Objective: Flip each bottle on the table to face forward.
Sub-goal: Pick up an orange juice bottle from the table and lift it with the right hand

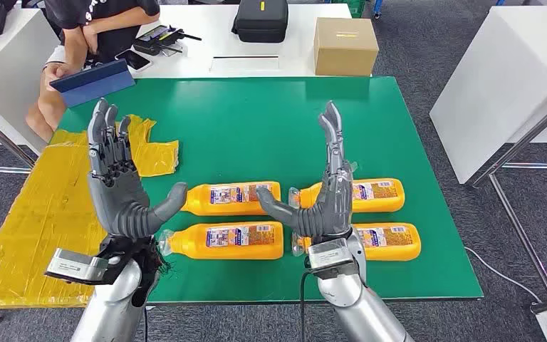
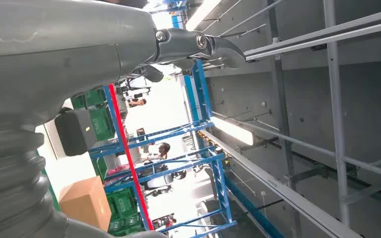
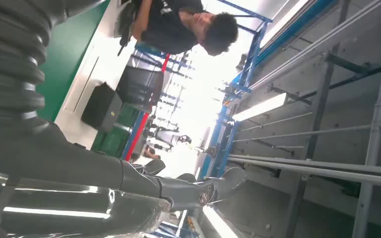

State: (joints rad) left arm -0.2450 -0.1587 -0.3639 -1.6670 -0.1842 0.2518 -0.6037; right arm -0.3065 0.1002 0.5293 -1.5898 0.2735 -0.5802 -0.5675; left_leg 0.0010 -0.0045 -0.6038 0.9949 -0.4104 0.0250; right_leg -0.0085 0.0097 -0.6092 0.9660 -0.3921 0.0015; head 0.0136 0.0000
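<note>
Four orange bottles [image 1: 233, 197] lie on their sides in two rows on the green desk [image 1: 413, 128], labels up, near its front edge. Left hand [image 1: 117, 187] and right hand [image 1: 325, 192] are raised above them, fingers spread, holding nothing; likely poised before a first grasp. The right hand covers parts of both right-side bottles. Label print too small to read. Yellow sheet [image 1: 28, 214] drapes the desk's left edge; cardboard box [image 1: 345, 45] behind.

Grey carpet floor [image 1: 427, 43], white tables [image 1: 502, 78] around.
</note>
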